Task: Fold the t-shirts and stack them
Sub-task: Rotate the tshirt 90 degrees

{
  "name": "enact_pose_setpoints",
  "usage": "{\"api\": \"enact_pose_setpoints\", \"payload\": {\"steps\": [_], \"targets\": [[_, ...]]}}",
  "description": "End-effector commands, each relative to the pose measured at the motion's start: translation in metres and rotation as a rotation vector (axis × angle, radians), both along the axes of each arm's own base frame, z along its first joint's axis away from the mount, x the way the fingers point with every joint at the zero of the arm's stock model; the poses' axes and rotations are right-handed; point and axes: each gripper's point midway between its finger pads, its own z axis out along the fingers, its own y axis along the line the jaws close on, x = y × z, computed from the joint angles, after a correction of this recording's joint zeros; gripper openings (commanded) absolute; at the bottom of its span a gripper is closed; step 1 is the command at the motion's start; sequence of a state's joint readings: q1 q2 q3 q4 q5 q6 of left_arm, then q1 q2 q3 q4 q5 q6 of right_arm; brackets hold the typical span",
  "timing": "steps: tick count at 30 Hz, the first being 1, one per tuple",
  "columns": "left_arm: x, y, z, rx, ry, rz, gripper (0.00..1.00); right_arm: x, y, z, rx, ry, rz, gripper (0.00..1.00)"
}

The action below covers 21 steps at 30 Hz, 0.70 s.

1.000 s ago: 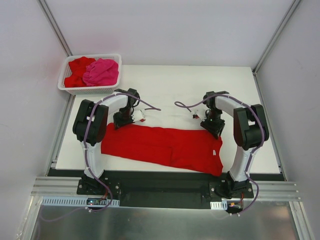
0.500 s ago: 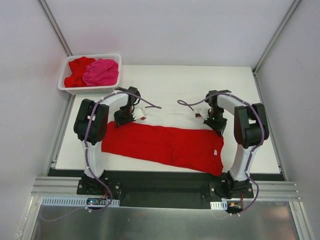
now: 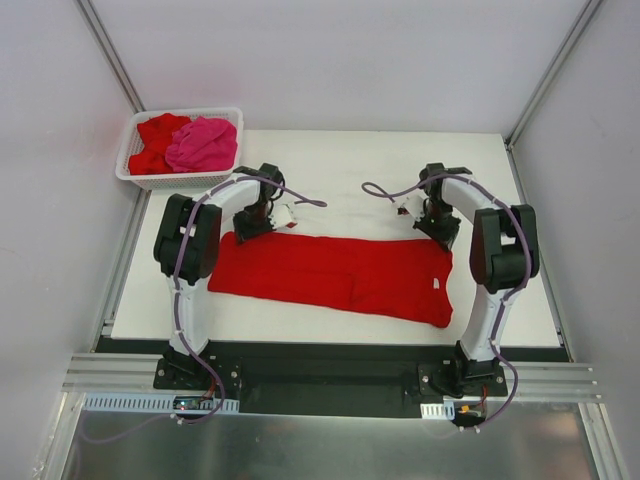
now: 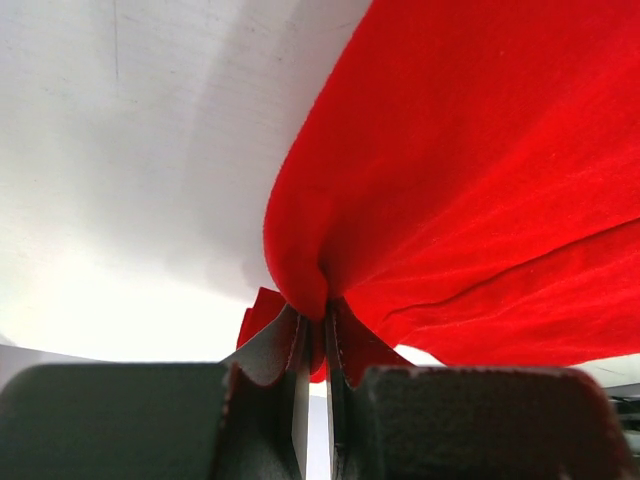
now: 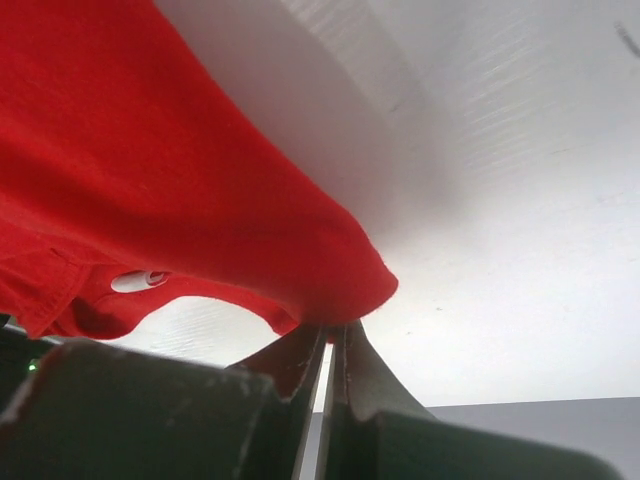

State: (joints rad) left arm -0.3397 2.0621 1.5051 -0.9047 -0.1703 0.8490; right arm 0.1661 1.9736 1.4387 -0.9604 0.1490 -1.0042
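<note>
- You are looking down on a white surface (image 3: 340,165), where a red t-shirt (image 3: 335,280) is lying stretched out as a long band running left to right between your two arms.
- Your left claw (image 4: 315,328) is pinching the far left corner of that band. Its two fingers are pressing together on a bunch of red cloth, and the fabric is fanning out from the grip across the wrist view.
- Your right claw (image 5: 335,335) is pinching the far right corner. Its fingers are pressing tight on a small rounded fold of the same red fabric.
- Both pinched corners are sitting along the band's far edge. Whether they are lifting off the surface or resting on it, you cannot tell from above.
- The rest of the band is lying flat, with its near edge slanting a little toward you at the right end.
- A small white tag (image 3: 437,285) is showing on the cloth near the right end.
- A white lattice basket (image 3: 178,181) is sitting at the far left corner of the surface, apart from the band.
- The basket is holding a second red t-shirt (image 3: 155,135) and a hot pink t-shirt (image 3: 203,143), both crumpled and touching, with the pink one lying to the right.
</note>
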Motion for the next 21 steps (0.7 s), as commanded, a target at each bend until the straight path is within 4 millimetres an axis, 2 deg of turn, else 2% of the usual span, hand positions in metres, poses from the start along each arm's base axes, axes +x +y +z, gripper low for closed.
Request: {"api": "enact_pose_setpoints", "payload": {"steps": [1, 6, 16, 21], "targets": [[-0.003, 0.003, 0.005, 0.023, 0.012, 0.013, 0.01, 0.021, -0.007, 0.008, -0.033, -0.059, 0.018, 0.01], [-0.006, 0.002, 0.004, 0.015, 0.017, 0.016, 0.01, 0.040, -0.013, 0.009, -0.067, -0.108, 0.051, 0.01], [-0.005, 0.002, 0.003, 0.013, 0.022, 0.006, 0.01, 0.100, -0.019, 0.028, -0.133, -0.264, 0.103, 0.01], [-0.004, 0.001, 0.003, 0.013, 0.023, 0.001, 0.01, 0.117, -0.024, 0.038, -0.167, -0.311, 0.117, 0.01]]}}
